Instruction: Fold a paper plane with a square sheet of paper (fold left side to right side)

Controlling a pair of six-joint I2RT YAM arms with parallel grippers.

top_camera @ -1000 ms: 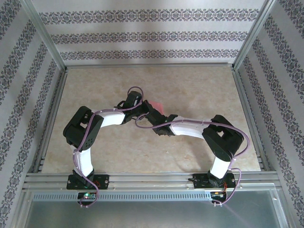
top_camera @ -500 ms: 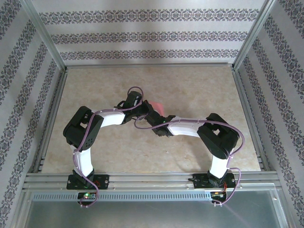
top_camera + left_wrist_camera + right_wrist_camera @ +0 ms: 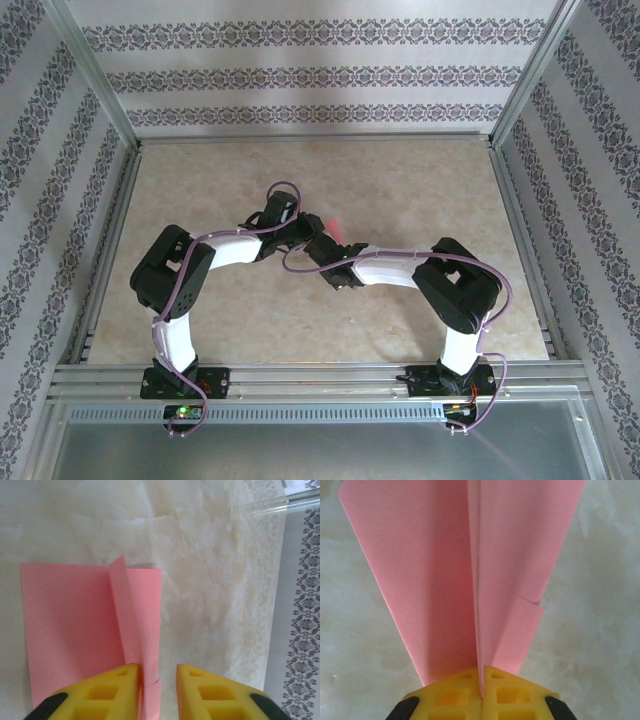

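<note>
The square sheet of paper now stands folded into a salmon-pink paper plane with a centre crease and two sloping wings. In the top view only a sliver of the plane shows at mid-table, where both grippers meet. My right gripper is shut on the centre fold at the near end. My left gripper is open, with its left finger beside the raised flap and the plane's edge lying in the gap. From above, the left gripper and right gripper nearly touch.
The beige marbled table top is boxed in by aluminium rails and patterned walls. In the left wrist view a rail and a wall lie not far beyond the paper. Purple cables loop over both arms.
My left gripper has opened and let go of the paper. My right gripper has closed on the centre fold, and its arm has drawn slightly left.
</note>
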